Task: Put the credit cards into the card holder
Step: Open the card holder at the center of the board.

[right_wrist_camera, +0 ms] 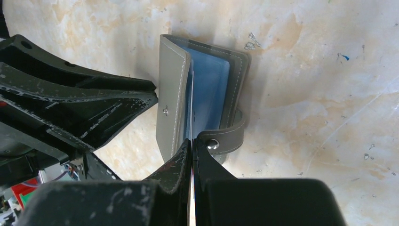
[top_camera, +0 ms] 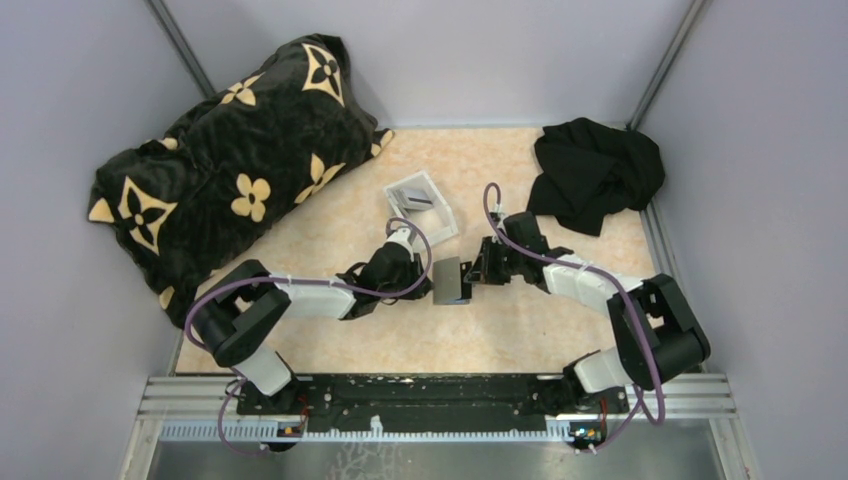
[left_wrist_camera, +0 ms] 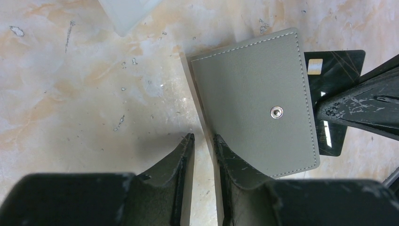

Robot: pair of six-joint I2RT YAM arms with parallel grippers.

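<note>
left gripper [left_wrist_camera: 205,149]: jaws narrowly apart, straddling edge of wallet [left_wrist_camera: 256,103] cover
right gripper [right_wrist_camera: 192,142]: clamped on card [left_wrist_camera: 339,63]
card: edge-on, long axis aimed into open wallet ahead

the left arm [top_camera: 262,318] and the right arm [top_camera: 650,325] are made alike: smooth white shell links set between bulky black joint housings, with a white shell again at each base. a thin purple cable [top_camera: 225,290] loops along the left arm, and a second purple cable [top_camera: 645,355] trails down the right. the left tool [left_wrist_camera: 202,139] has two matte black, wedge-shaped fingers [left_wrist_camera: 181,165] flecked with pale scratches. the right tool [right_wrist_camera: 193,141] has the same scuffed black fingers [right_wrist_camera: 174,169], tapering to narrow tips.
</note>
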